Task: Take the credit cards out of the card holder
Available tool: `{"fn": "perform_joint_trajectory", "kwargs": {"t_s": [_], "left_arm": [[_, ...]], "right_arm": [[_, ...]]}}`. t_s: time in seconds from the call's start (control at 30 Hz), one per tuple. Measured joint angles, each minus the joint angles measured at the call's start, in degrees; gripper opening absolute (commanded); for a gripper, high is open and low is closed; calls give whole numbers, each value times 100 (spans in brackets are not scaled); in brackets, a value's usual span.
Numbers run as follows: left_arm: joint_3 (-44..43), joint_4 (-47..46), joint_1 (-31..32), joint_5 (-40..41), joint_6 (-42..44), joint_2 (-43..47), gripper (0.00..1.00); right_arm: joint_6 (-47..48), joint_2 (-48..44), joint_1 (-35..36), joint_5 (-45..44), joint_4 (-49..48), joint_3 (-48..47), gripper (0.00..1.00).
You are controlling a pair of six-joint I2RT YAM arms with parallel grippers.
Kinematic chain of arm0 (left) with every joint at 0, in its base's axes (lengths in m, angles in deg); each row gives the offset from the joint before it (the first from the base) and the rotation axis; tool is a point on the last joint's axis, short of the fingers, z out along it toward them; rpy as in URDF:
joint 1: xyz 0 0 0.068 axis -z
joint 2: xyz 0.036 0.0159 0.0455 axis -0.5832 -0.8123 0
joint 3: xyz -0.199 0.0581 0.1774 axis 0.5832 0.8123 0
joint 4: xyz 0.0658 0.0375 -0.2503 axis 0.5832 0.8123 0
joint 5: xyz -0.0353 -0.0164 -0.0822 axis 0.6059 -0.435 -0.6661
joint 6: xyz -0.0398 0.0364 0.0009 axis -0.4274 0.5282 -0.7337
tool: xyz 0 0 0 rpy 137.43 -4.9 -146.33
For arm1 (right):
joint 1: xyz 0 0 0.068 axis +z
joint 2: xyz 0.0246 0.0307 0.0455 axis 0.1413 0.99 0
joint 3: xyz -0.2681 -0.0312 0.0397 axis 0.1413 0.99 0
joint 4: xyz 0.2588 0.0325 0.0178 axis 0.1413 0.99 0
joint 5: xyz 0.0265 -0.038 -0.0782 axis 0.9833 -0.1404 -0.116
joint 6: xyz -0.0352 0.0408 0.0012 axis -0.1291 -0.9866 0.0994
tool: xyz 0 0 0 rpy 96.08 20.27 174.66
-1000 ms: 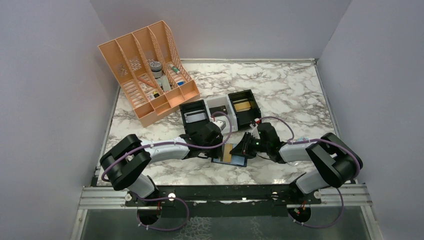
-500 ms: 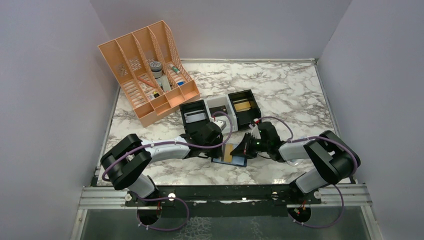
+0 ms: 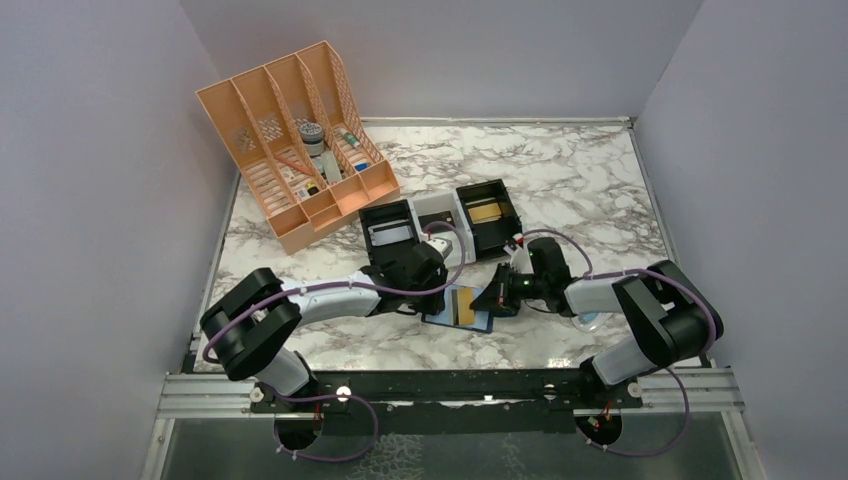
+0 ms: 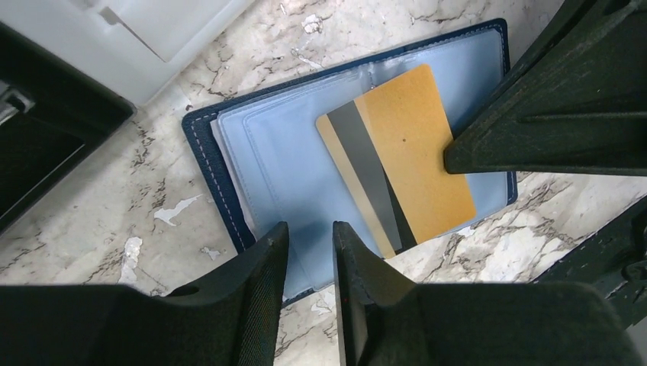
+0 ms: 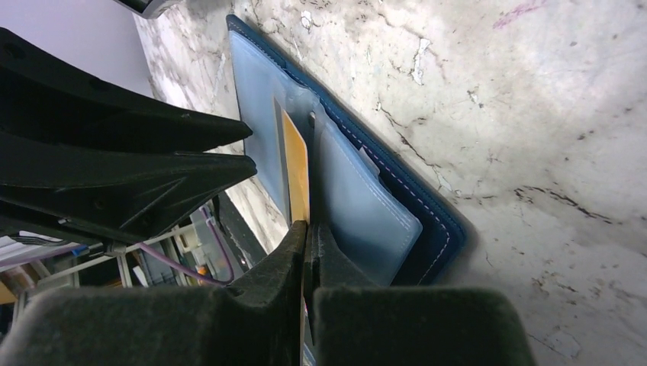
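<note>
The card holder (image 4: 259, 152) lies open and flat on the marble table (image 3: 580, 170), near the middle of its near edge, blue-grey pockets up. A gold-tan credit card (image 4: 412, 145) sits at a slant across the inner pockets, w/ a grey stripe along one long side (how much of it is still tucked in a pocket, can't tell). The right gripper (image 5: 307, 229) is clamped on the card's edge, its fingers together w/ only the thin card btwn them, seen edge-on in the right wrist view. The left gripper (image 4: 309, 232) is low over the holder's left part, fingers a narrow gap apart w/ nothing btwn them; whether the tips touch the holder, can't tell. Just beyond the holder stand two black box trays (image 3: 388, 232) w/ a white tray (image 3: 436, 212) btwn. An orange file rack (image 3: 290, 150) stands at the far-left corner.
</note>
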Motion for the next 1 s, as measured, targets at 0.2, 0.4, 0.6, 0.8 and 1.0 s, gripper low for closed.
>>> {"fn": "perform_joint_trajectory", "kwargs": {"t_s": [0.2, 0.4, 0.6, 0.8, 1.0], "left_arm": [[-31, 22, -4, 160, 0, 243, 40], [-122, -439, 2, -129, 0, 260, 29], [-127, -568, 70, -393, -48, -136, 21], [-127, -505, 116, -393, -116, -391, 15], [-201, -348, 229, -162, -103, -402, 14]], "right_arm": [[-28, 66, 0, 0, -72, 11, 1], [-79, 83, 0, -22, -136, 63, 1], [-153, 83, 0, -50, -155, 81, 2], [-208, 83, 0, -46, -238, 114, 8], [-282, 81, 0, -37, -367, 144, 15]]}}
